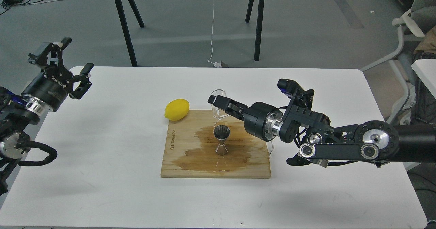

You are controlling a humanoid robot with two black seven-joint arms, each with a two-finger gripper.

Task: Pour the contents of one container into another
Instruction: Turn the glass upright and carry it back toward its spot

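Observation:
A small clear cup [217, 103] hangs just above and behind the steel jigger [221, 140], tilted, with my right gripper [219, 103] shut on it. The hourglass-shaped jigger stands upright in the middle of a wooden board [252, 164], inside a dark wet patch. A thin clear streak shows between the cup and the jigger's mouth. My left gripper [69, 64] is far off at the table's left edge, raised, open and holding nothing.
A yellow lemon [176, 109] lies at the board's back left corner, partly on it. The white table [102, 161] carries only the board. Black table legs [124, 21] and a chair [408, 28] stand beyond the far edge.

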